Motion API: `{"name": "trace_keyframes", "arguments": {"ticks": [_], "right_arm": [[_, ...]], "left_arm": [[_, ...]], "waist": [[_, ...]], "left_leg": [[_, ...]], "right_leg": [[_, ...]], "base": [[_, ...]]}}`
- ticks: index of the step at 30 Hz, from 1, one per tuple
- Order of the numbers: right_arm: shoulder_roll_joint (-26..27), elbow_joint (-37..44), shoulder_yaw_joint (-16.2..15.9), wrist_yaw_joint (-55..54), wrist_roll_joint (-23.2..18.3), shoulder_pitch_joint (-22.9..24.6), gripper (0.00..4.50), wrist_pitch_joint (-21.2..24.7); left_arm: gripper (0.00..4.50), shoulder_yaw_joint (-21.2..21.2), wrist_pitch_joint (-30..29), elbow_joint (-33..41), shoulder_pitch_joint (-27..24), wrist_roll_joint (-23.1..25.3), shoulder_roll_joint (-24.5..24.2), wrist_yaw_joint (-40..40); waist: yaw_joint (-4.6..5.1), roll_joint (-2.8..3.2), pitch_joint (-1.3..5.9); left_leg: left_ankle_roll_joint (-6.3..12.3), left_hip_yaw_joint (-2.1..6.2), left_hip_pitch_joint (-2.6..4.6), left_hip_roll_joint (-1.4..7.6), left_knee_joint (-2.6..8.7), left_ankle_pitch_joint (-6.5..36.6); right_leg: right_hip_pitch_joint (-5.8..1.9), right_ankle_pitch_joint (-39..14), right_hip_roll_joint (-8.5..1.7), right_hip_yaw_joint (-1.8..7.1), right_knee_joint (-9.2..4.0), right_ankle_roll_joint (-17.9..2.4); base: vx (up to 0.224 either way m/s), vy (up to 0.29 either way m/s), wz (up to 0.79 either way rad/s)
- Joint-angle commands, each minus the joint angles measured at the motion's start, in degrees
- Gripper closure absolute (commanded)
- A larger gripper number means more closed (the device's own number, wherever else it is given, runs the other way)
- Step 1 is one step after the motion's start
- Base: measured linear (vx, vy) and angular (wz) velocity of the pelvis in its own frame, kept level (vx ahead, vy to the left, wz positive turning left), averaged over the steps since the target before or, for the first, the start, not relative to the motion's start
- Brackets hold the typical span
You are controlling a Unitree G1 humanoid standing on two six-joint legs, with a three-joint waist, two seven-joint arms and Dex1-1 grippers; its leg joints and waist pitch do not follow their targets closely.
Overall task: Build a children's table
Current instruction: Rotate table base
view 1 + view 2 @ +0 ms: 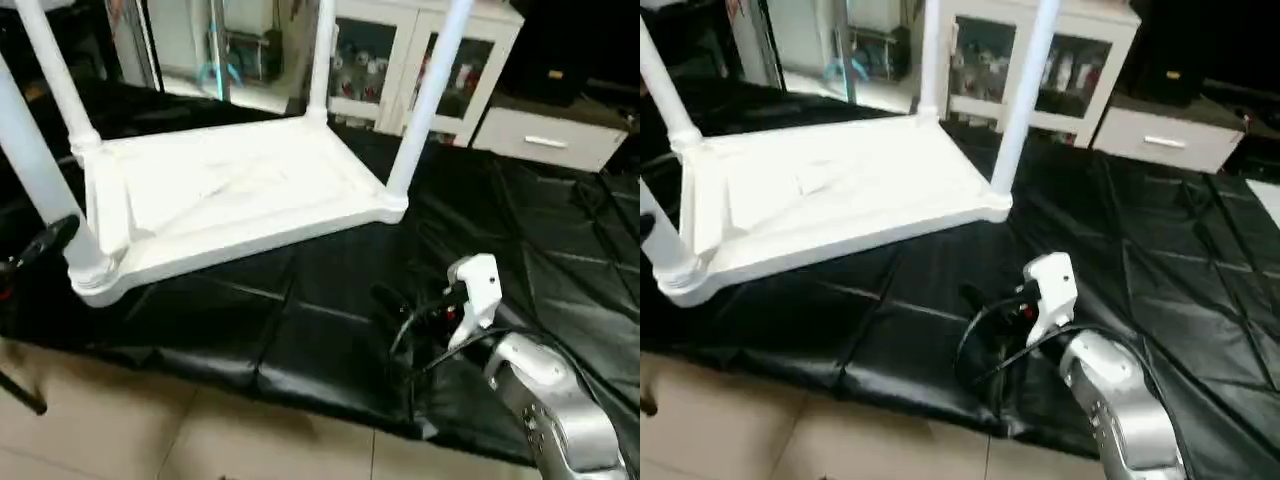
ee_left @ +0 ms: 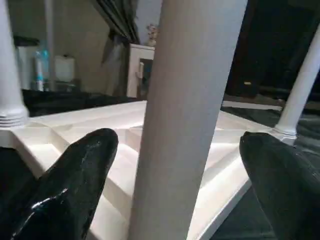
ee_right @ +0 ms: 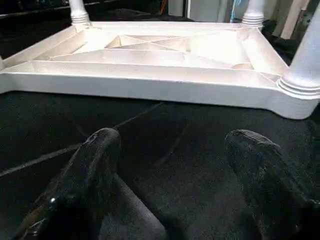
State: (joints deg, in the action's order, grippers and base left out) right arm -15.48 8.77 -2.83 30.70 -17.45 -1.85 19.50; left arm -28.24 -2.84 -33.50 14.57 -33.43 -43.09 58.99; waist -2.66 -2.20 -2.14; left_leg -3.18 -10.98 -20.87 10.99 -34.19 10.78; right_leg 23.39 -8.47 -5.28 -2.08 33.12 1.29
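Fingers [image 2: 75, 175] of the left gripper [image 2: 172, 185], two black glossy pads, stand spread on either side of the nearest long tapered white tube leg [image 2: 185, 115], with clear gaps to the tube on both sides; nothing is clamped. The right gripper [image 3: 175, 170] is likewise released, its two black fingers apart over the black quilted mat [image 1: 330, 300], holding nothing, just short of the tabletop's long edge.

The white plastic rectangular tabletop [image 1: 230, 195] lies upside down on the mat, ribbed X-braced underside facing up. All four legs stand upright in the round corner sockets. The left gripper's leg occupies the corner socket [image 1: 92, 272] nearest the robot's left side. A white cabinet with glass doors [image 1: 400, 60] stands behind the mat.
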Motion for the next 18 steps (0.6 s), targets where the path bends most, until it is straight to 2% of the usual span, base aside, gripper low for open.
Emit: {"name": "trace_keyframes", "arguments": {"ticks": [1, 6, 8, 10, 11, 14, 16, 17, 18], "right_arm": [[-0.5, 1.0, 0.5, 0.2, 0.1, 0.2, 0.86, -0.4], [-0.6, 1.2, 0.2, 0.2, 0.1, 0.6, 0.86, -0.5], [-0.7, 1.3, 0.2, 0.3, 0.1, 0.5, 0.86, -0.4], [-1.1, 1.2, 0.2, 0.6, 0.0, 0.7, 0.86, -0.2], [-1.1, 1.2, 0.2, 0.7, 0.0, 0.7, 0.86, -0.2], [-2.2, 1.6, -0.3, 1.9, 0.0, 1.6, 0.86, 0.4], [-3.3, 2.0, -1.1, 3.4, 0.0, 2.7, 0.86, 0.8], [-3.9, 2.1, -1.5, 4.2, -0.1, 3.3, 0.86, 0.9], [-4.2, 2.2, -1.6, 4.6, -0.1, 3.6, 0.86, 1.0]], "left_arm": [[0.03, 1.3, 1.0, -1.1, 1.3, 1.7, -0.7, 0.5], [0.03, 3.5, 2.0, -5.1, 5.0, 3.1, -0.5, 3.2], [0.03, 4.6, 1.4, -4.5, 5.7, 3.0, 0.1, 4.8], [0.03, 7.6, -3.3, 1.9, 4.8, 1.5, 1.7, 7.6], [0.03, 7.8, -3.6, 2.3, 4.7, 1.4, 1.7, 7.7], [0.03, 12.7, -9.7, 11.6, 2.7, -0.4, 3.3, 8.7], [0.03, 17.1, -12.7, 18.7, 1.6, -1.6, 5.1, 9.0], [0.03, 19.2, -14.0, 21.5, 1.7, -2.1, 6.2, 8.8], [0.03, 20.2, -14.4, 22.5, 2.1, -2.1, 7.1, 8.6]], "waist": [[0.07, 1.81, 2.42], [0.11, 1.81, 2.57], [0.02, 1.89, 2.67], [-0.03, 1.99, 2.78], [-0.2, 2.04, 2.74], [-0.48, 2.0, 2.76], [-0.98, 1.99, 2.47], [-1.03, 1.79, 2.45], [-1.21, 1.86, 2.43]], "left_leg": [[-5.11, 1.57, 1.66, 1.73, 6.17, 30.2], [-4.68, 1.27, 1.64, 1.72, 6.04, 27.4], [-4.7, 1.23, 1.55, 1.78, 6.01, 26.0], [-4.9, 1.08, 1.6, 1.96, 5.98, 24.4], [-4.8, 0.91, 1.74, 2.01, 5.89, 23.9], [-4.56, 0.84, 1.52, 2.1, 5.89, 23.1], [-4.36, 0.56, 1.85, 2.16, 5.83, 23.7], [-4.3, 0.56, 1.79, 2.22, 5.84, 24.5], [-4.26, 0.59, 1.81, 2.15, 5.78, 24.6]], "right_leg": [[-0.47, -23.6, -2.02, 1.55, -3.77, -7.1], [-0.64, -19.5, -1.93, 1.62, -3.34, -8.7], [-0.88, -17.5, -2.02, 1.65, -3.0, -9.5], [-1.06, -14.6, -2.02, 1.61, -2.54, -10.7], [-1.0, -13.7, -1.99, 1.6, -2.49, -11.3], [-1.34, -13.6, -2.12, 1.65, -2.34, -11.5], [-0.98, -14.5, -1.95, 1.67, -2.64, -11.7], [-1.1, -16.0, -1.99, 1.7, -2.78, -11.4], [-1.09, -16.8, -2.03, 1.7, -2.9, -11.2]], "base": [[0.0, 0.0, 0.0], [0.0, 0.0, 0.0], [0.0, 0.0, 0.0], [0.0, 0.0, 0.0], [0.0, 0.0, 0.0], [0.0, 0.0, 0.0], [0.0, 0.0, 0.0], [0.0, 0.0, 0.0], [0.0, 0.0, 0.0]]}}
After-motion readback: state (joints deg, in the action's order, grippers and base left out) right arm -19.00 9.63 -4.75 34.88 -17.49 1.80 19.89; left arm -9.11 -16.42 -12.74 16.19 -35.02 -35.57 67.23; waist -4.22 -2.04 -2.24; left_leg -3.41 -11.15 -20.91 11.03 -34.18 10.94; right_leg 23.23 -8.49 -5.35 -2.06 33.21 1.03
